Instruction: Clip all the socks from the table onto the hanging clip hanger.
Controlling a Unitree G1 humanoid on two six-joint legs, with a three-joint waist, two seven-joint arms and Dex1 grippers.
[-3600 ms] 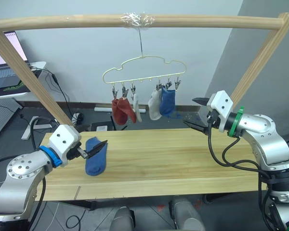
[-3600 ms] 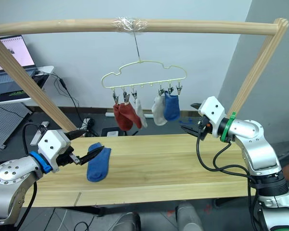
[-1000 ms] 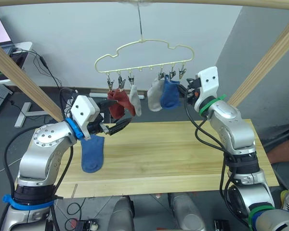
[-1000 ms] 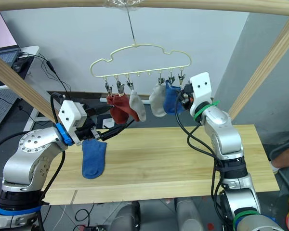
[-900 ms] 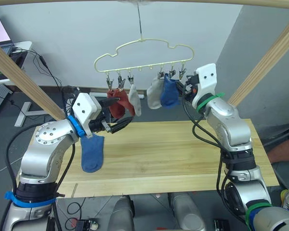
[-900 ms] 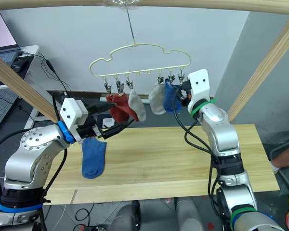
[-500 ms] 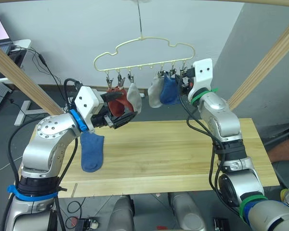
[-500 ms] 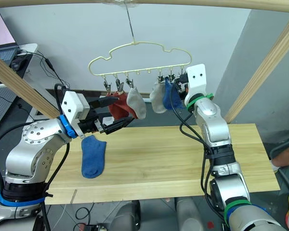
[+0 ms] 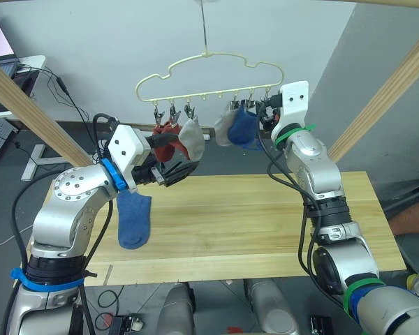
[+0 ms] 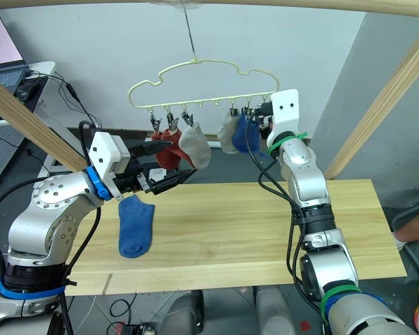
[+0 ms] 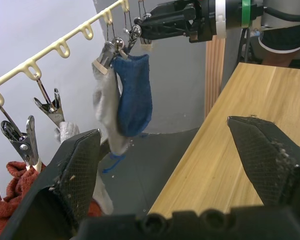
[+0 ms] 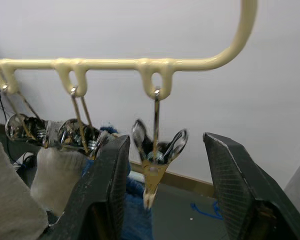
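Note:
The pale yellow-green clip hanger [image 9: 209, 70] hangs from the wooden top bar. On its clips hang rust red knit [image 9: 165, 132], a light grey sock [image 9: 190, 137], a second light grey sock [image 9: 225, 128] and a blue sock [image 9: 246, 130]. Another blue sock [image 9: 133, 220] lies at the left end of the table [image 9: 265, 223], partly behind my left arm. My left gripper [image 9: 181, 158] is open and empty just below the red and grey socks. My right gripper [image 12: 165, 145] is open, its fingers either side of the end silver clip [image 12: 155, 150] without touching it.
Slanted posts of the thick wooden frame stand at the left [image 9: 28, 94] and right [image 9: 384, 98] of the table. A small white desk [image 9: 14, 66] with cables is at the far left behind the frame. The table's middle and right planks are bare.
Both arms have moved in towards the hanger. The left gripper left the blue sock on the table. The right gripper closed in on the end clip. The left grey sock swung slightly.

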